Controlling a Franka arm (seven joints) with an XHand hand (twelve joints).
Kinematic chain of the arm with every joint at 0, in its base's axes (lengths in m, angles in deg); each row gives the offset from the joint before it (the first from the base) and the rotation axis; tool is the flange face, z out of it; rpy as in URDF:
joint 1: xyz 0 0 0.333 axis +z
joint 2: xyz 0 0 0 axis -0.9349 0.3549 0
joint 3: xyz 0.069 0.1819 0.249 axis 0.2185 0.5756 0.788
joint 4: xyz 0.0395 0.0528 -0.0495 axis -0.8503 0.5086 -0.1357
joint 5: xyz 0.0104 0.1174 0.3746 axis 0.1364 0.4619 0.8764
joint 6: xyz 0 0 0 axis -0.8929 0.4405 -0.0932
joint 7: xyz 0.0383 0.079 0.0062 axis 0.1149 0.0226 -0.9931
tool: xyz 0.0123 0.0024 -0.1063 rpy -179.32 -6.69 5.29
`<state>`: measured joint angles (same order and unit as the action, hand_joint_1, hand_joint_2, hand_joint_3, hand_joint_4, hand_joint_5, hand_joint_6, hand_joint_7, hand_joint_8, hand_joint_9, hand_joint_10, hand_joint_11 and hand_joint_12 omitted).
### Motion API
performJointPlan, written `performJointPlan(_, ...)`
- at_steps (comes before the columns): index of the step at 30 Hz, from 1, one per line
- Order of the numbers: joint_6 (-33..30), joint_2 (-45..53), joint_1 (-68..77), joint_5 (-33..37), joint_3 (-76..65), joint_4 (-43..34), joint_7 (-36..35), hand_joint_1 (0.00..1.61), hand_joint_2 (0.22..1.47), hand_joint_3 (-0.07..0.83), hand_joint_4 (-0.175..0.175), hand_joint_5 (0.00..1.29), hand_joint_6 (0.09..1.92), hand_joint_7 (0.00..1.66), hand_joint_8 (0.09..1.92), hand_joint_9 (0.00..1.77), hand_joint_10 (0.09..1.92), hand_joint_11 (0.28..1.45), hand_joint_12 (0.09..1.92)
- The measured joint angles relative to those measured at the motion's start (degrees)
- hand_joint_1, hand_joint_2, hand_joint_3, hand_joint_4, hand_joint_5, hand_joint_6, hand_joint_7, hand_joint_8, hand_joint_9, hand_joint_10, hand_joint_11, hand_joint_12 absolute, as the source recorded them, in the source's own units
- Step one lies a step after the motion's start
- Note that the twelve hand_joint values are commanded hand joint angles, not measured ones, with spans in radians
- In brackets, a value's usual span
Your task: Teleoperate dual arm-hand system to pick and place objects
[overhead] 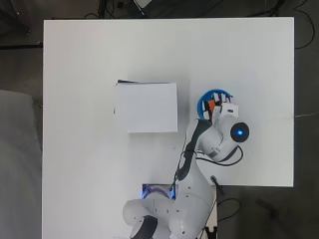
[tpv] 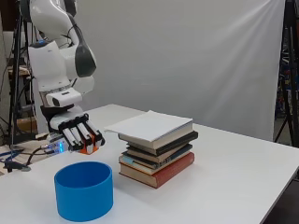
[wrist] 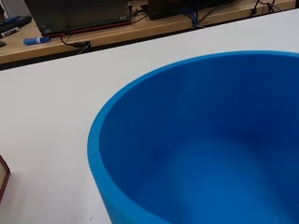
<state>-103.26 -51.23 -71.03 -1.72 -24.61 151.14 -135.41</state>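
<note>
A white robot arm (tpv: 56, 60) reaches over a white table (tpv: 233, 186), its black and white hand (tpv: 79, 135) hanging just above the open mouth of a blue round container (tpv: 84, 190). The fingers (tpv: 74, 133) are curled together round a small orange object (tpv: 89, 148), which shows between the fingertips in the side view and as an orange patch (overhead: 211, 104) against the container's rim in the overhead view. What the object is cannot be made out, since the hand covers most of it. It appears to be held clear of the container, not resting in it.

The container (overhead: 213, 102) stands well in from the table's edges, partly hidden from above by the wrist. The wrist view looks down into its blue interior (wrist: 210, 154), which shows nothing lying on the part of the floor that is in sight.

Beside the container, apart from it, stands a stack of books (tpv: 156, 156), with a red volume at the bottom and a white sheet or cover (overhead: 146, 107) on top. The stack lies toward the middle of the table, well clear of the hand.
</note>
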Motion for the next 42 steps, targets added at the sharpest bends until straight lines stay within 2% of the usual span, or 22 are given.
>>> performJointPlan(6,-0.5,3.8,0.3,3.6,0.0,0.6,-1.6,0.90,1.25,0.000,0.175,0.73,1.35,0.89,1.86,1.07,1.87,0.65,1.65)
performJointPlan(11,-2.7,6.4,0.1,3.6,-0.2,1.7,-1.7,0.90,1.24,0.000,0.175,0.74,1.34,0.81,1.65,0.95,1.66,0.56,1.34)
performJointPlan(12,-2.9,6.3,0.0,2.8,-0.3,2.1,-1.4,1.03,1.24,-0.001,0.130,0.67,1.03,0.78,1.55,0.90,1.40,0.55,1.09)
performJointPlan(13,-2.9,6.2,-0.2,2.0,-0.4,2.3,-0.9,0.80,1.18,-0.007,0.073,0.54,0.65,0.67,1.08,0.79,0.94,0.53,0.72)
performJointPlan(14,-2.6,6.2,-0.2,1.7,-0.5,2.3,-0.6,0.54,1.09,-0.010,0.053,0.33,0.35,0.43,0.63,0.59,0.54,0.49,0.41)
performJointPlan(15,-2.0,6.3,-0.3,1.7,-0.5,2.0,-0.3,0.32,1.03,-0.011,0.049,0.17,0.18,0.24,0.33,0.42,0.28,0.45,0.22)
performJointPlan(16,-1.0,6.6,-0.4,2.1,-0.4,1.6,0.4,0.17,0.99,-0.011,0.046,0.09,0.09,0.15,0.17,0.32,0.14,0.42,0.12)
performJointPlan(17,0.4,7.2,-0.5,2.4,-0.1,0.8,1.5,0.08,0.97,-0.009,0.041,0.04,0.09,0.12,0.09,0.27,0.09,0.41,0.09)
performJointPlan(20,5.3,9.3,-0.8,1.3,1.0,-1.9,7.8,0.01,0.87,-0.014,0.035,0.01,0.09,0.11,0.09,0.24,0.09,0.41,0.09)
performJointPlan(23,7.0,11.1,-1.0,-2.0,2.0,-3.6,12.7,0.00,0.83,-0.017,0.041,0.00,0.09,0.10,0.09,0.24,0.09,0.41,0.09)
performJointPlan(26,7.7,11.6,-1.1,-1.9,2.4,-4.2,12.0,0.00,0.87,-0.001,0.073,0.19,0.09,0.24,0.09,0.37,0.09,0.46,0.09)
performJointPlan(27,7.3,11.4,-1.2,-1.7,2.6,-4.0,11.3,0.00,0.88,0.000,0.078,0.21,0.09,0.26,0.09,0.39,0.09,0.47,0.09)
performJointPlan(30,6.6,10.0,-1.4,-3.5,3.6,-4.1,11.8,0.00,0.89,0.002,0.090,0.21,0.09,0.27,0.09,0.40,0.09,0.48,0.09)
performJointPlan(35,8.5,4.8,-2.2,-8.8,5.8,-5.6,18.1,0.00,0.88,0.000,0.096,0.20,0.09,0.29,0.09,0.42,0.09,0.48,0.09)
performJointPlan(42,17.1,-2.0,-3.9,-13.4,10.9,-8.8,22.3,0.00,0.89,0.004,0.111,0.17,0.09,0.27,0.09,0.39,0.09,0.48,0.09)
